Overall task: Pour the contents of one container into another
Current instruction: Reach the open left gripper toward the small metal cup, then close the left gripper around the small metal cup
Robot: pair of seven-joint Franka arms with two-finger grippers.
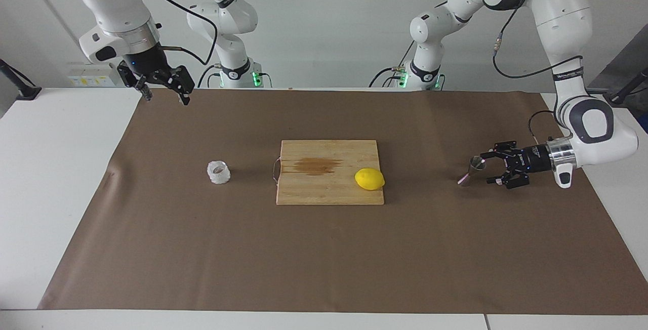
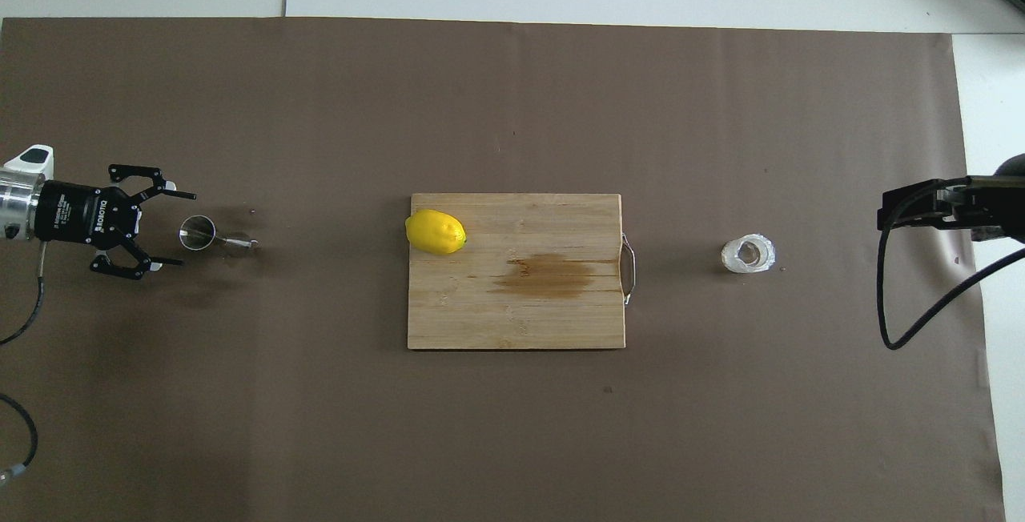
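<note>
The small textured glass cup stands on the brown mat toward the right arm's end of the table. The silver hourglass jigger stands toward the left arm's end. My left gripper slants down low beside the jigger, open, its two fingertips just reaching either side of the upper cone. It holds nothing. My right gripper hangs open and empty high over the mat's edge at the right arm's end, well away from the cup.
A wooden cutting board with a wet stain lies mid-table between cup and jigger. A yellow lemon sits on its corner toward the jigger. The board's metal handle faces the cup.
</note>
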